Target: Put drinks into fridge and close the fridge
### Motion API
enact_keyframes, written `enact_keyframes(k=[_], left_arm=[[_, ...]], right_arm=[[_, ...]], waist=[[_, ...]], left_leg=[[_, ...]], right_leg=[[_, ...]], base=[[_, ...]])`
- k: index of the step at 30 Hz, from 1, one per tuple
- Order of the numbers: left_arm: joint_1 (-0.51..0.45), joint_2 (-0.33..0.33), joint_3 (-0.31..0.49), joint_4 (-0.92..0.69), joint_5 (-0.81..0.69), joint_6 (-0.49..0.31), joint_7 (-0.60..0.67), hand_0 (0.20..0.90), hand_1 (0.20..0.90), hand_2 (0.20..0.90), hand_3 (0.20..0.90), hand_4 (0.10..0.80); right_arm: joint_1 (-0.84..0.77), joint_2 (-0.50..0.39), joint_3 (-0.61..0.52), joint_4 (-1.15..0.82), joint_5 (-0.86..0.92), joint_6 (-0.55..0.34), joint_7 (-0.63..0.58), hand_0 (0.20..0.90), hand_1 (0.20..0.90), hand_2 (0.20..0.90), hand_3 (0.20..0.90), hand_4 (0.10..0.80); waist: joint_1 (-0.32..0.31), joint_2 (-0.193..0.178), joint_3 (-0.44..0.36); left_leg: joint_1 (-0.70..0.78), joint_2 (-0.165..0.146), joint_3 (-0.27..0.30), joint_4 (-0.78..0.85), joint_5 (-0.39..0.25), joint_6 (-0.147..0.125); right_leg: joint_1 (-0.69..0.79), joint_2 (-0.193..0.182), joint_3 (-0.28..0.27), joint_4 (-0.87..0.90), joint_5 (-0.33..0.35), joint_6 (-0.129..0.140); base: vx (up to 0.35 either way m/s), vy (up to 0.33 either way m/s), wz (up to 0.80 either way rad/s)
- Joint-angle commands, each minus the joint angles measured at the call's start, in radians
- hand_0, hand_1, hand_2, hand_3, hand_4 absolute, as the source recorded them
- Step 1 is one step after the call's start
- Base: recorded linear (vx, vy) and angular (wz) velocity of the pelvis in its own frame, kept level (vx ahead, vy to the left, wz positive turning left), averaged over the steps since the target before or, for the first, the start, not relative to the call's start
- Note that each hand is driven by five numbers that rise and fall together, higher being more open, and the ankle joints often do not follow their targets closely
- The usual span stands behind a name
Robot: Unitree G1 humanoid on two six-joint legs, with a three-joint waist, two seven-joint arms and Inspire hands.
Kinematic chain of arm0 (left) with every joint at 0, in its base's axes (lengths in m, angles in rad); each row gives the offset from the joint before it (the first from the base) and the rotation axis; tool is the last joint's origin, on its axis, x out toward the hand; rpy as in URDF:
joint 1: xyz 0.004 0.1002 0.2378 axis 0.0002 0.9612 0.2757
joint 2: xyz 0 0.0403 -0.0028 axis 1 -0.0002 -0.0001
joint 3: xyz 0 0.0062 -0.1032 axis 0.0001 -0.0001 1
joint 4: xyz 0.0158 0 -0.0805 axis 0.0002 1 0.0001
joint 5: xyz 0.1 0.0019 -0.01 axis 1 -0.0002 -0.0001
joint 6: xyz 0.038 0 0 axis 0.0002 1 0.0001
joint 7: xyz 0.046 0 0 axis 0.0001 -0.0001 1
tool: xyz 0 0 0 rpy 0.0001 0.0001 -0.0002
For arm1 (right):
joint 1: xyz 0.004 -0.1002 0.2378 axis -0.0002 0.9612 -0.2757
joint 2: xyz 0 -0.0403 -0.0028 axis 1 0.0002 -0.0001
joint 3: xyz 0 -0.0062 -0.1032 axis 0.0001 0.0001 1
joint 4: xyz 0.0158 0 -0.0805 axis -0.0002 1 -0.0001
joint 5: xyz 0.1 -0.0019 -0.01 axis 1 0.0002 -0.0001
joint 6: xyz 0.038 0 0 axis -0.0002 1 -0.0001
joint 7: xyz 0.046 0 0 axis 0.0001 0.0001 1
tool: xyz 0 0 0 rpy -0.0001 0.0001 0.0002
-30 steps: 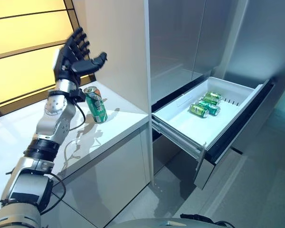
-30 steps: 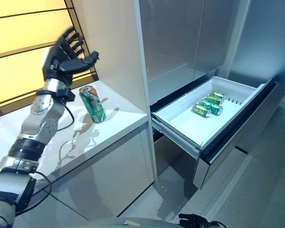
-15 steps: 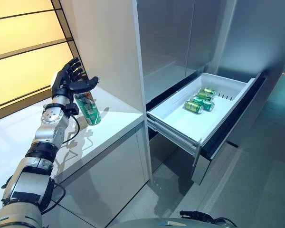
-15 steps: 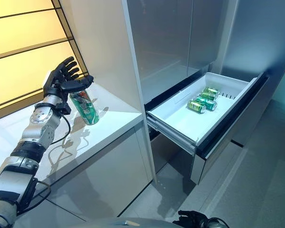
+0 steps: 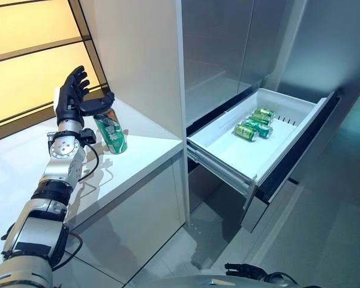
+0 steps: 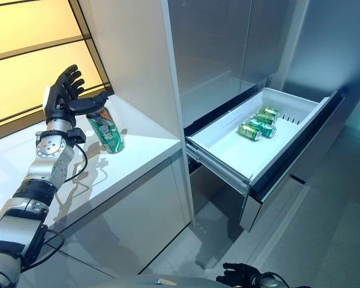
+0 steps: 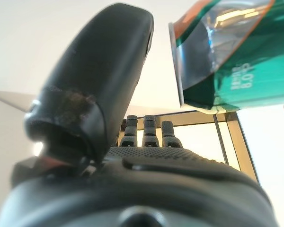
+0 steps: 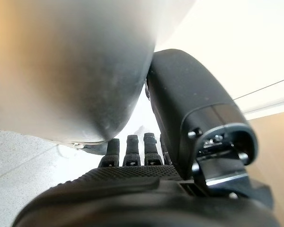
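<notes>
A green drink can (image 5: 111, 132) stands upright on the white counter (image 5: 141, 157). My left hand (image 5: 72, 99) is raised just left of it and open, fingers pointing forward and slightly up. Its thumb (image 5: 101, 104) reaches out level with the can's top. In the left wrist view the can (image 7: 232, 52) shows beyond the thumb (image 7: 99, 75), not enclosed. To the right, the fridge drawer (image 5: 225, 170) is pulled out, and four green cans (image 5: 252, 123) lie inside at its far end. My right hand (image 6: 239, 275) hangs low at the view's bottom, its fingers (image 8: 132, 146) relaxed, holding nothing.
The tall silver fridge (image 5: 228, 48) rises above the drawer, with a white side panel (image 5: 138, 60) between it and the counter. A lit yellow panelled wall (image 5: 24, 60) backs the counter. Grey floor (image 5: 324, 228) lies in front of the drawer.
My left hand has come down from above the can to beside its top, thumb now level with the rim. The can has stayed on the counter. The camera has shifted slightly.
</notes>
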Motion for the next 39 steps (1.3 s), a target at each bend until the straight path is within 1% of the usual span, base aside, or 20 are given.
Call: enact_keyframes(k=[1, 6, 10, 17, 28, 39], left_arm=[[-0.133, 0.075, 0.065, -0.067, 0.028, -0.092, -0.003, 0.9, 0.9, 0.9, 0.9, 0.8], [-0.119, 0.066, 0.068, -0.041, -0.011, -0.104, -0.045, 0.9, 0.9, 0.9, 0.9, 0.8], [-0.11, 0.053, 0.077, -0.053, -0.039, -0.113, -0.068, 0.9, 0.9, 0.9, 0.9, 0.8], [-0.083, 0.039, 0.079, -0.054, 0.022, -0.11, -0.057, 0.9, 0.9, 0.9, 0.9, 0.8], [-0.05, 0.029, 0.09, -0.018, 0.045, -0.137, -0.034, 0.9, 0.9, 0.9, 0.9, 0.8], [-0.028, -0.005, 0.095, -0.041, 0.011, -0.133, -0.065, 0.9, 0.9, 0.9, 0.9, 0.8]], right_arm=[[0.037, -0.003, 0.051, 0.068, -0.05, 0.003, 0.038, 0.9, 0.9, 0.9, 0.9, 0.8], [0.042, -0.003, 0.046, 0.066, -0.056, 0.002, 0.037, 0.9, 0.9, 0.9, 0.9, 0.8], [0.043, -0.004, 0.042, 0.066, -0.058, 0.001, 0.036, 0.9, 0.9, 0.9, 0.9, 0.8], [0.044, -0.009, 0.035, 0.063, -0.063, -0.003, 0.041, 0.9, 0.9, 0.9, 0.9, 0.8], [0.052, -0.009, 0.032, 0.055, -0.066, -0.004, 0.041, 0.9, 0.9, 0.9, 0.9, 0.8], [0.048, -0.003, 0.036, 0.05, -0.062, 0.0, 0.037, 0.9, 0.9, 0.9, 0.9, 0.8]], waist=[[-0.007, -0.019, -0.033], [-0.009, -0.02, -0.032], [-0.009, -0.021, -0.029], [-0.008, -0.024, -0.025], [-0.007, -0.027, -0.017], [-0.001, -0.03, -0.01]], left_leg=[[-0.009, -0.088, 0.024, 0.007, -0.07, 0.079], [-0.012, -0.089, 0.029, 0.007, -0.069, 0.079], [-0.013, -0.089, 0.03, 0.007, -0.069, 0.079], [-0.015, -0.09, 0.03, 0.007, -0.068, 0.08], [-0.013, -0.091, 0.029, 0.007, -0.067, 0.08], [-0.015, -0.091, 0.024, 0.007, -0.066, 0.079]], right_leg=[[0.024, -0.022, 0.046, 0.031, -0.037, 0.056], [0.02, -0.022, 0.048, 0.03, -0.035, 0.059], [0.018, -0.023, 0.049, 0.031, -0.036, 0.059], [0.016, -0.024, 0.05, 0.033, -0.035, 0.059], [0.017, -0.026, 0.049, 0.034, -0.034, 0.062], [0.017, -0.029, 0.043, 0.035, -0.034, 0.062]], base=[[0.0, 0.0, 0.0], [0.0, 0.0, 0.0], [0.0, 0.0, 0.0], [0.0, 0.0, 0.0], [0.0, 0.0, 0.0], [0.0, 0.0, 0.0]])
